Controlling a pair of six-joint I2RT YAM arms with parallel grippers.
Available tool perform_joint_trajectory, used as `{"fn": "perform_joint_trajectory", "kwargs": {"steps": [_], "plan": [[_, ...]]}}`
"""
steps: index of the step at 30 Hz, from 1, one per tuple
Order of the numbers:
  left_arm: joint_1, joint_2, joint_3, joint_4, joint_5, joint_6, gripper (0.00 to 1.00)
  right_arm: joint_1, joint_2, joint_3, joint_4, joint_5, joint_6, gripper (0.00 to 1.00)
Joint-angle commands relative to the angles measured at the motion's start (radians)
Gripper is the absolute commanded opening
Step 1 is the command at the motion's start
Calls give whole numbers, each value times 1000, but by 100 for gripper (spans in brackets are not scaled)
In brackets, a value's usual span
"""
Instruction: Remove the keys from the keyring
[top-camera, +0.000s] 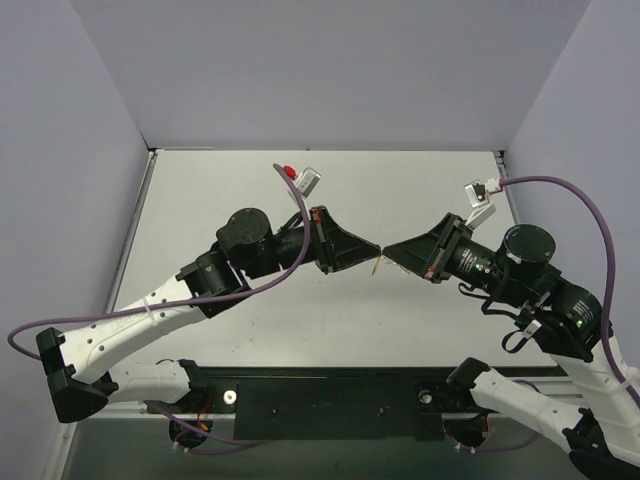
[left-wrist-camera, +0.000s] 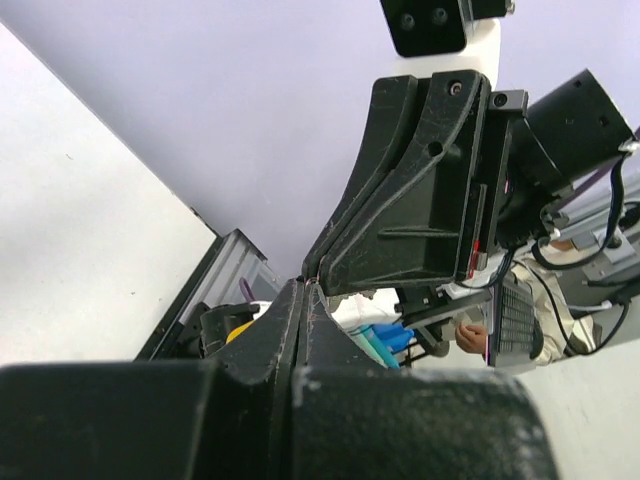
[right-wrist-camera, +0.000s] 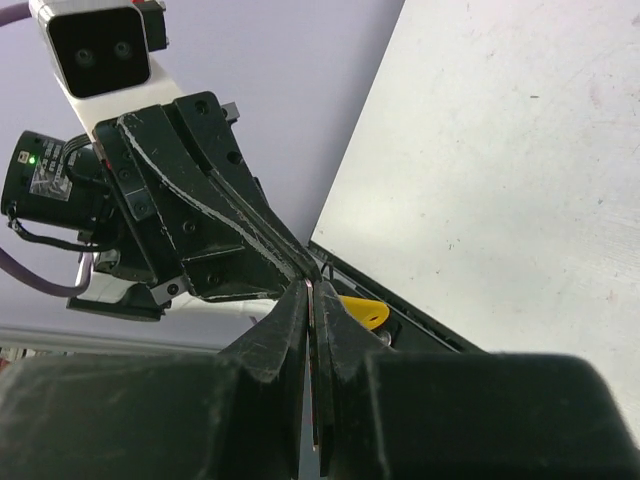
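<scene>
My left gripper (top-camera: 376, 252) and right gripper (top-camera: 388, 253) meet tip to tip above the middle of the white table (top-camera: 300, 180). Both are shut. A tiny yellow-orange keyring (top-camera: 374, 267) hangs just below the meeting point. In the right wrist view it shows as a yellow piece with a small hole (right-wrist-camera: 362, 312), half hidden behind my right gripper (right-wrist-camera: 313, 290). A thin silver-grey strip, the key (right-wrist-camera: 320, 400) seen edge-on, is pinched between the right jaws. In the left wrist view my left gripper (left-wrist-camera: 305, 285) touches the right gripper's tip (left-wrist-camera: 318, 268); what it pinches is hidden.
Grey walls close the table at the back and both sides. A black rail (top-camera: 330, 395) runs along the near edge between the arm bases. Purple cables (top-camera: 560, 185) loop over both arms. A seated person's hand (left-wrist-camera: 470, 332) and clutter show beyond the table.
</scene>
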Motion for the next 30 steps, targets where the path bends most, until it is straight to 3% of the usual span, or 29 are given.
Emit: {"fn": "perform_joint_trajectory", "kwargs": {"steps": [1,10,19,21,22,24,25,30], "plan": [[-52,-16,4,145,-94,-61,0,-1,3,-40,93,86,26,0],[-93,-48,-55,196,-275,-107,0,2,-9,-125,183,129,64,0],[-100,-44,-24,104,-322,-74,0,2,-25,-142,179,142,66,0],[-100,-51,-15,62,-325,-43,14,2,-32,-146,167,146,63,0],[-100,-58,-15,44,-326,-29,39,2,-37,-152,160,146,63,0],[-98,-76,-18,24,-329,3,67,2,-51,-159,153,150,61,0],[-94,-87,-19,15,-331,15,74,4,-55,-159,148,152,60,0],[-57,-122,-24,-31,-305,48,78,4,-71,-154,110,147,44,0]]}}
